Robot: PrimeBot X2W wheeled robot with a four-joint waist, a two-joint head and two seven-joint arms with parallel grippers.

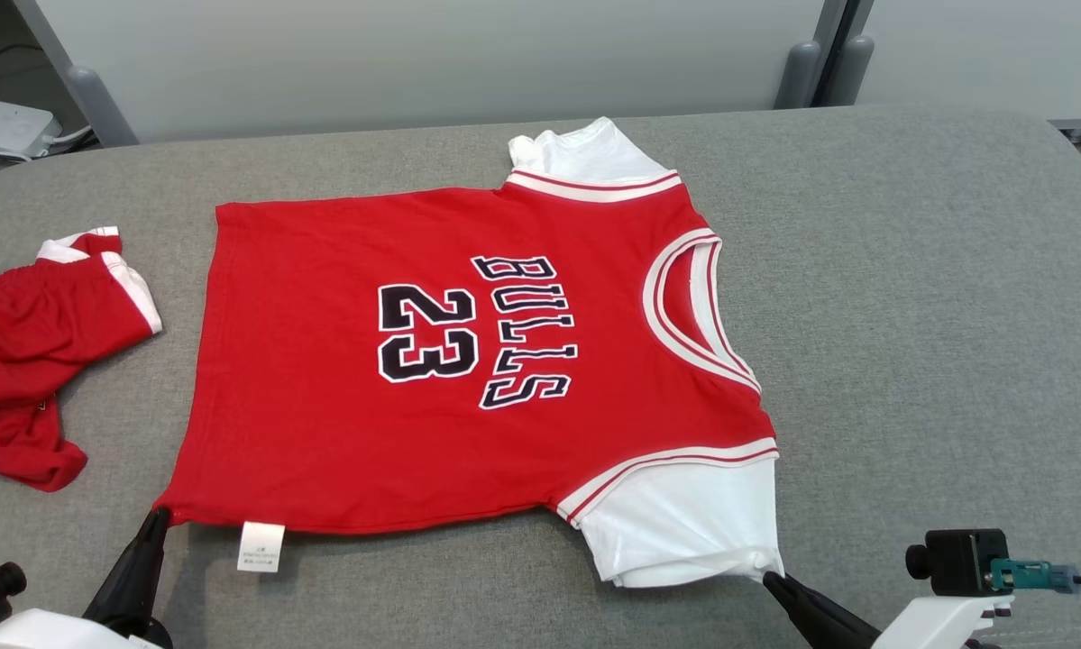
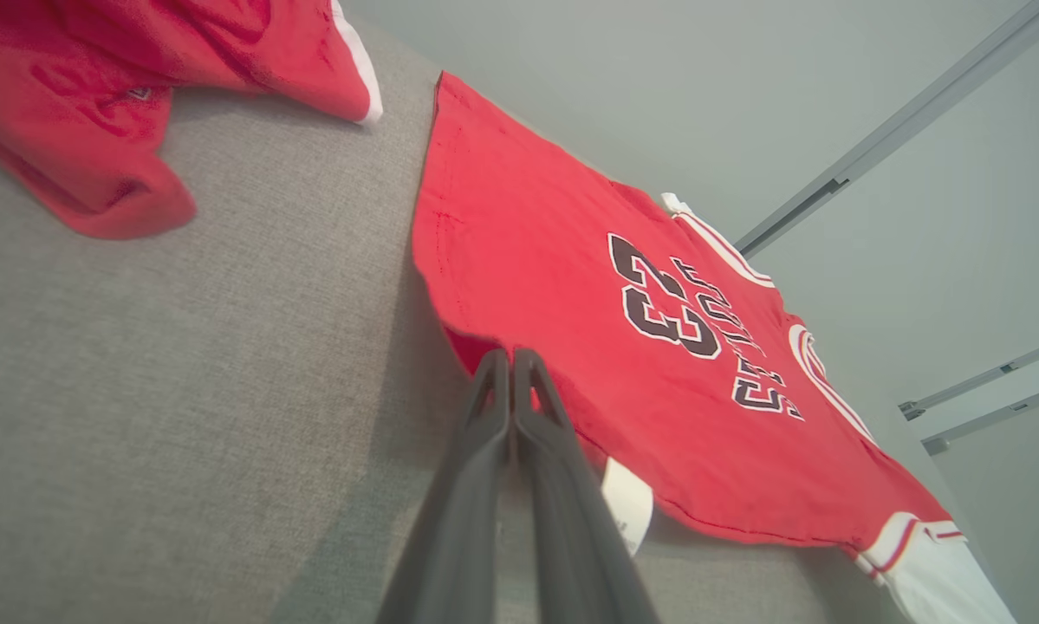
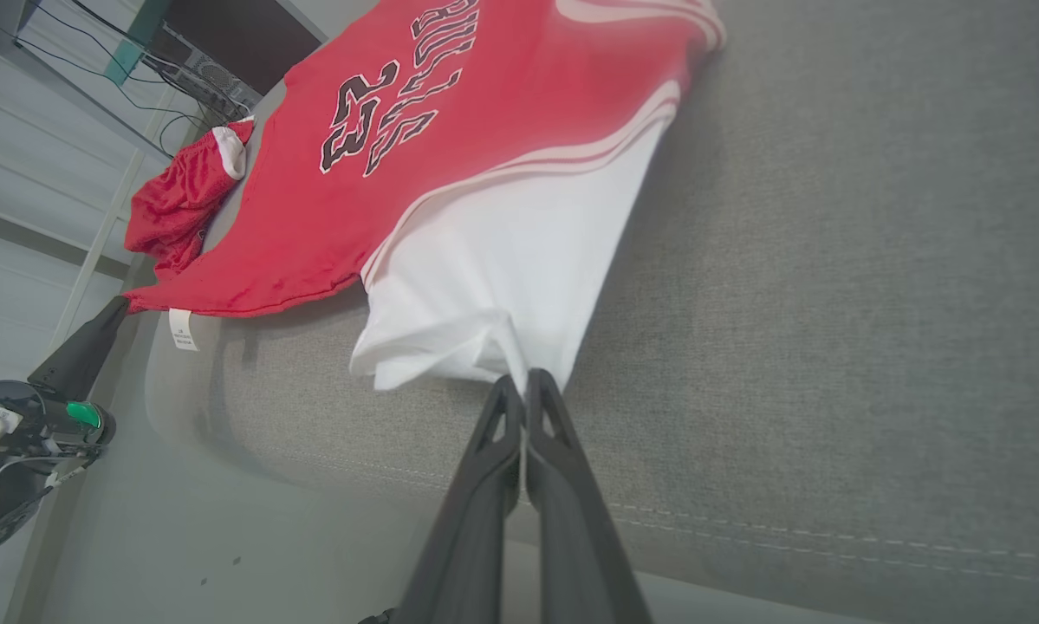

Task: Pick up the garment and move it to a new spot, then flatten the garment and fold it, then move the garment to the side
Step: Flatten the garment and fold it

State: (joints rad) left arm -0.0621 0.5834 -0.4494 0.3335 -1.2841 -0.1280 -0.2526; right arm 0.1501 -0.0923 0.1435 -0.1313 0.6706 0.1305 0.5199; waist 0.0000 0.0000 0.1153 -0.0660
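Red: one jersey (image 1: 342, 379), one shorts (image 1: 26, 351)

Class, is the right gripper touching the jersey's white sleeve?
Touching. The right wrist view shows the right gripper pinching the white sleeve at its corner.

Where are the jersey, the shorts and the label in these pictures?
jersey (image 1: 297, 379), head view, red cloth left of the number.
shorts (image 1: 17, 351), head view, middle of the red cloth.
label (image 1: 261, 546), head view, middle of the white tag.
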